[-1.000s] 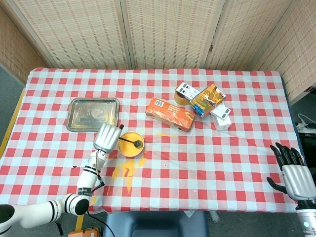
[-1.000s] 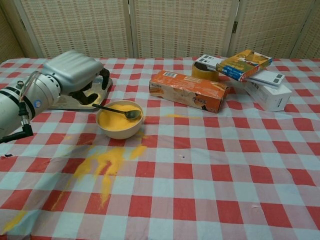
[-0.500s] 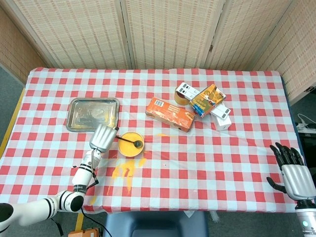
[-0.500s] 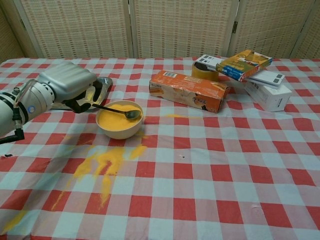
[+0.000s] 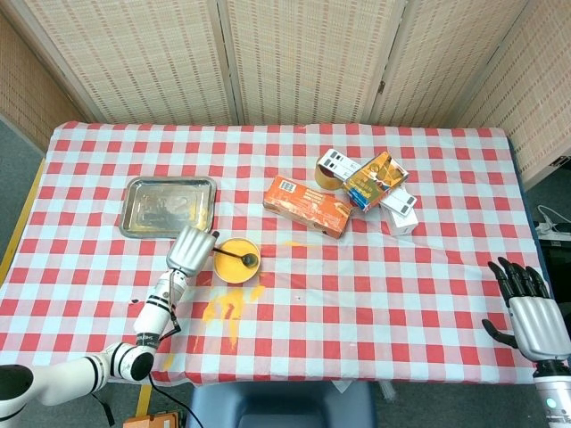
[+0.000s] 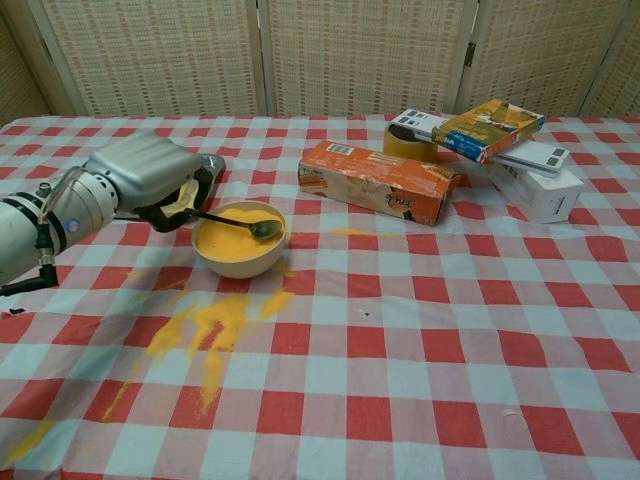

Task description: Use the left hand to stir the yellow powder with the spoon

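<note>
My left hand point(image 6: 140, 180) is curled around the spoon point(image 6: 232, 221) handle, its bowl resting in the yellow powder point(image 6: 238, 240) of the bowl point(image 6: 240, 262). My right hand point(image 5: 533, 312) hangs open off the near table corner. Spilled powder point(image 6: 205, 330) lies in front; the metal tray point(image 5: 169, 206) sits behind, seemingly just beside my knuckles.

One bowl point(image 6: 239, 252) of yellow powder point(image 6: 237, 235), one spoon point(image 6: 232, 221), one metal tray point(image 5: 168, 206), one orange box point(image 6: 378, 181), one tape roll point(image 6: 411, 145), two white boxes point(image 6: 540, 189), one colourful box point(image 6: 488, 128), two hands: left hand point(image 6: 148, 176), right hand point(image 5: 530, 307).
</note>
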`<state>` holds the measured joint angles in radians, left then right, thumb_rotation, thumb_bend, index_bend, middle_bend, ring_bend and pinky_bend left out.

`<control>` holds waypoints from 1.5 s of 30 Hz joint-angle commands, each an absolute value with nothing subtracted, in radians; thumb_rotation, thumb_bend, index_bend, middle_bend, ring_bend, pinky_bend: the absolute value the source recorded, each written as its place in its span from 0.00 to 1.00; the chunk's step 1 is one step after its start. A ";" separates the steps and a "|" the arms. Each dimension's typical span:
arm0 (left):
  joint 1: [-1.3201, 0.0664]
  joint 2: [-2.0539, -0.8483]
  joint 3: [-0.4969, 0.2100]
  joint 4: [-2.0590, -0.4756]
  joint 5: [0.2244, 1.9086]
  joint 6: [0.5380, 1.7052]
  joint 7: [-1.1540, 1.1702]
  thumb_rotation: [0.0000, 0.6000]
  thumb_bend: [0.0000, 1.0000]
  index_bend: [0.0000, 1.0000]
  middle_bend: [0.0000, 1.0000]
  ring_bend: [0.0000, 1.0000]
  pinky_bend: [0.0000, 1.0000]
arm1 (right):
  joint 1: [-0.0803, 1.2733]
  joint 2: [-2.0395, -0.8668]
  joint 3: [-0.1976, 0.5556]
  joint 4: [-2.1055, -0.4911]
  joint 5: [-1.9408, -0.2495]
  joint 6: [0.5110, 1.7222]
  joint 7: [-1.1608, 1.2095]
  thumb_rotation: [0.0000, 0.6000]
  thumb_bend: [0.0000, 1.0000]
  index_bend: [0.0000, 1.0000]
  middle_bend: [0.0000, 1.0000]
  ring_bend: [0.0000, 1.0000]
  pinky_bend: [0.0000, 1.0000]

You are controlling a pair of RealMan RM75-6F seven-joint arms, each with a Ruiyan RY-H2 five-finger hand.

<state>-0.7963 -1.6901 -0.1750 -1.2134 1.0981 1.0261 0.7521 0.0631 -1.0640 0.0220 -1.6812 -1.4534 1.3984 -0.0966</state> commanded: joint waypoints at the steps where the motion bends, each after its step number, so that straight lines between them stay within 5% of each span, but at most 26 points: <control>1: -0.796 -1.691 -0.173 -1.213 1.099 1.026 0.751 1.00 0.45 0.48 1.00 1.00 1.00 | 0.063 -1.064 0.022 -1.681 -1.453 1.399 -0.097 1.00 0.15 0.00 0.00 0.00 0.00; 45: -0.808 -1.698 -0.163 -1.200 1.106 1.023 0.721 1.00 0.45 0.54 1.00 1.00 1.00 | 0.065 -1.067 0.026 -1.682 -1.442 1.393 -0.107 1.00 0.15 0.00 0.00 0.00 0.00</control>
<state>-0.8080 -1.6977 -0.1632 -1.1996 1.1063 1.0231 0.7211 0.0655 -1.0669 0.0255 -1.6818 -1.4422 1.3933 -0.1071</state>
